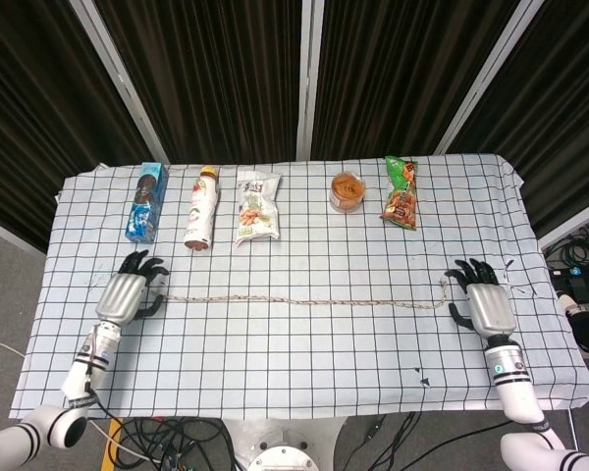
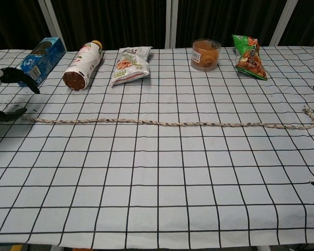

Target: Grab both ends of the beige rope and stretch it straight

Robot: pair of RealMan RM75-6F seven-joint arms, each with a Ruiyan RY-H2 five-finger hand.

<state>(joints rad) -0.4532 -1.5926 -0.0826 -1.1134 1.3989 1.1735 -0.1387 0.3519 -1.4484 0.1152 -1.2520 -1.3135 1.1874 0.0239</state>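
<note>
Beige rope (image 1: 299,301) lies nearly straight across the table (image 1: 304,363); left hand (image 1: 125,295) and right hand (image 1: 487,306) flank it, fingers spread wide, holding nothing.

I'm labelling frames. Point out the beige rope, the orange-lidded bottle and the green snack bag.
Beige braided rope (image 2: 167,123), chest view, mid-length.
White orange-lidded bottle (image 1: 200,211), head view, body.
Green snack bag (image 2: 248,55), chest view, front face.

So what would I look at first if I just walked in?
Probably the long beige rope lying almost straight across the middle of the checkered tablecloth, with a little curl at its right end. Next, the two robot hands at its ends: the left hand and the right hand, both with fingers spread and holding nothing. Behind, a row of snacks includes a bright green chip bag.
</note>
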